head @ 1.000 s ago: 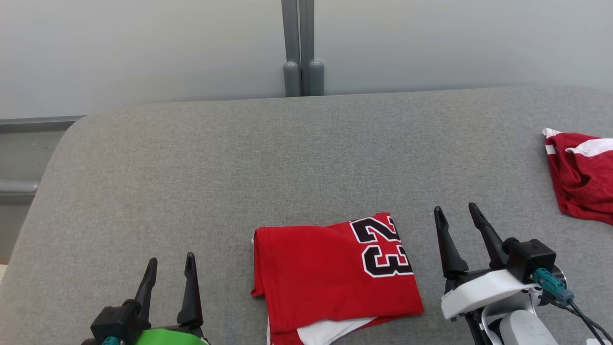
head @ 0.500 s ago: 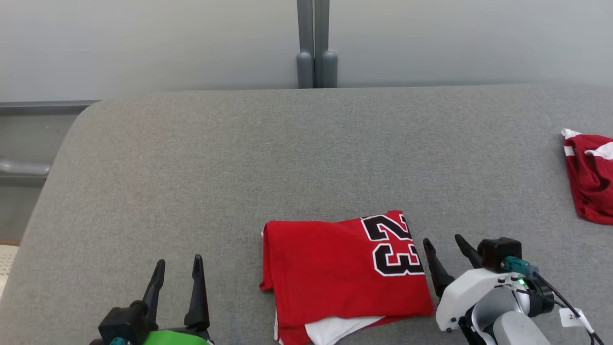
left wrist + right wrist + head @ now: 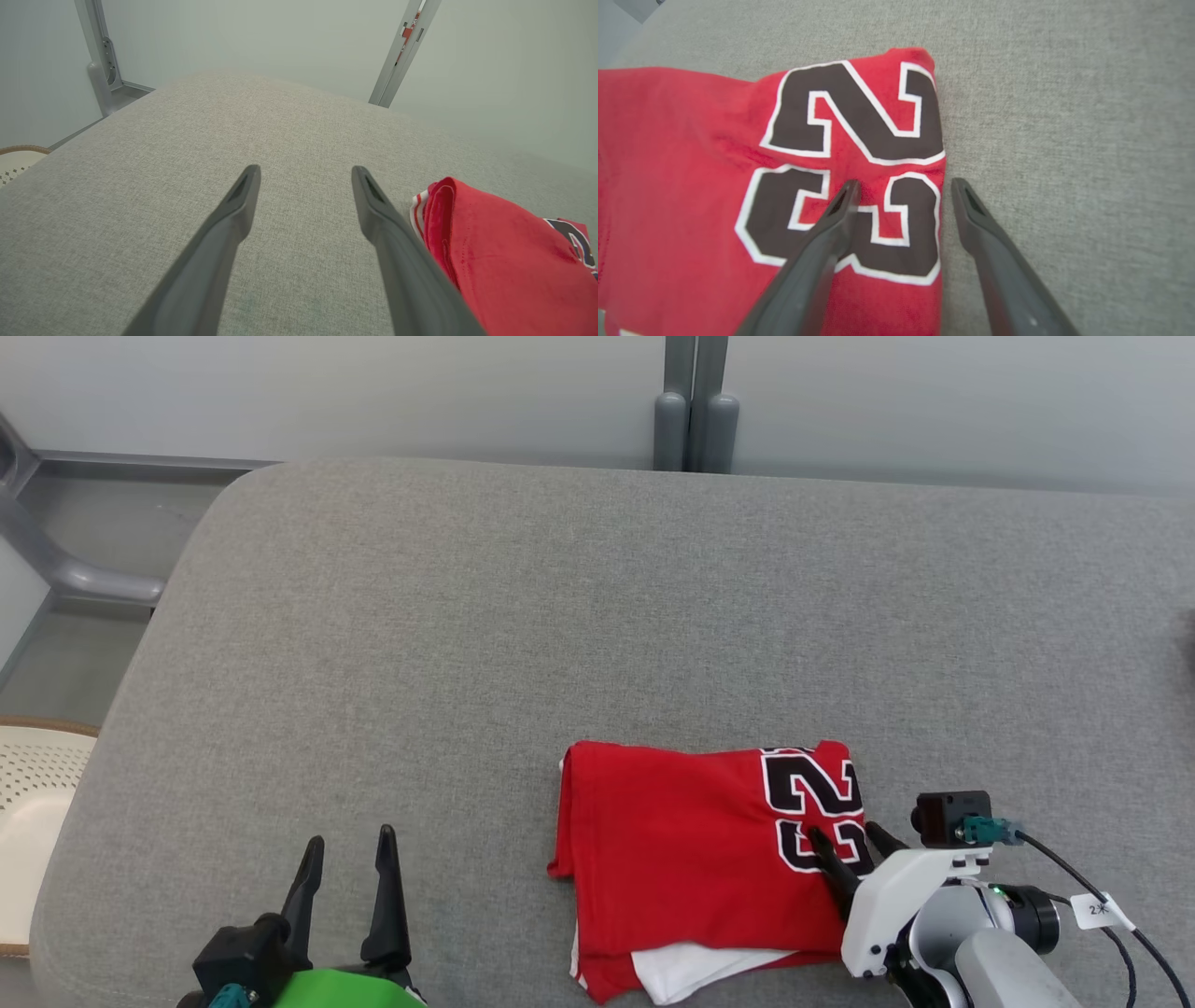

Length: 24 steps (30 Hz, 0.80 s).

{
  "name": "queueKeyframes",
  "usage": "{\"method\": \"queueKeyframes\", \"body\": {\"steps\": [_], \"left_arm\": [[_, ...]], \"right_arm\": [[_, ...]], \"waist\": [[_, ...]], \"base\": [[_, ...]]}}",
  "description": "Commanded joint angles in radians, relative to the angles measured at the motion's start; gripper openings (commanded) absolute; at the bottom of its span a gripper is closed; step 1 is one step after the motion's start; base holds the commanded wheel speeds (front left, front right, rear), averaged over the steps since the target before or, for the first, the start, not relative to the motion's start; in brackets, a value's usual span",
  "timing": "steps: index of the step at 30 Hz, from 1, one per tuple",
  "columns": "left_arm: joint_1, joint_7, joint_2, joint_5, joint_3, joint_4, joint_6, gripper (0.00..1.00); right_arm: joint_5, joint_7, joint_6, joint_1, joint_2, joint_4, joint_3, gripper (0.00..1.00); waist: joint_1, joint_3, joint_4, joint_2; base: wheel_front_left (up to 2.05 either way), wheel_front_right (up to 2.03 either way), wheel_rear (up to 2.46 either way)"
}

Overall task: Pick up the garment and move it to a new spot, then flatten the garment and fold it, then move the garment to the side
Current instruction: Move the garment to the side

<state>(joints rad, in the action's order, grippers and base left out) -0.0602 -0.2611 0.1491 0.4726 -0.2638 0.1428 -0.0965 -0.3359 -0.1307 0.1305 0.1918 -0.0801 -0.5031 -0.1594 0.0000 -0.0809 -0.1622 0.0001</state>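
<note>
Right pincer (image 3: pixel 843 831) stands released, its two dark fingers spread wide and grasping nothing, at the right edge of the folded red jersey (image 3: pixel 691 840). Seen from the right wrist, the pincer (image 3: pixel 904 183) straddles that edge: one finger lies over the black, white-outlined number 23 (image 3: pixel 850 163) and the other over the bare grey cushion (image 3: pixel 1064 140) just beside the cloth. Whether either tip presses on the fabric cannot be told. From the head, these fingers hide the lower part of the number (image 3: pixel 812 793), and the white wrist and arm behind them are cut off by the bottom border. Left pincer (image 3: pixel 351 838) is likewise released and empty, poised above the cushion (image 3: pixel 560 616) well apart from the jersey's left fold; its green-covered body (image 3: pixel 336 989) is cropped at the bottom edge. From the left wrist, the pincer (image 3: pixel 305 169) points across open cushion, and the jersey (image 3: pixel 504 261) appears at lower right, its rolled left fold just beside one finger and its far end running out of the picture. The jersey lies flat near the cushion's front, right of centre, with a white layer (image 3: pixel 691 966) protruding beneath its near edge. A small tag (image 3: pixel 1102 910) hangs on the right arm's cable, its print only partly legible. A pale perforated object (image 3: pixel 28 803) at the left border is too cropped to identify.
</note>
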Motion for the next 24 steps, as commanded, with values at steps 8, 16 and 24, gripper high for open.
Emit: {"method": "queueKeyframes", "body": {"steps": [8,16,24], "left_arm": [[0.021,-0.005,-0.003,-0.020,0.028,-0.009,0.013,1.00],[0.035,-0.004,0.001,-0.046,0.050,-0.029,0.019,1.00],[0.076,-0.001,0.029,-0.083,0.044,-0.034,0.024,1.00]], "right_arm": [[-0.025,0.031,0.000,0.069,-0.007,-0.023,-0.012,0.00],[-0.006,0.114,-0.001,0.120,-0.052,0.006,0.038,0.00],[0.020,0.200,0.000,0.108,-0.082,0.061,0.152,0.00]], "waist": [[0.0000,-0.030,0.054,-0.0001],[0.0000,-0.073,0.234,-0.0001],[0.0000,-0.128,0.435,-0.0001]], "base": [[0.00,0.00,0.00],[0.00,0.00,0.00],[0.00,0.00,0.00]]}}
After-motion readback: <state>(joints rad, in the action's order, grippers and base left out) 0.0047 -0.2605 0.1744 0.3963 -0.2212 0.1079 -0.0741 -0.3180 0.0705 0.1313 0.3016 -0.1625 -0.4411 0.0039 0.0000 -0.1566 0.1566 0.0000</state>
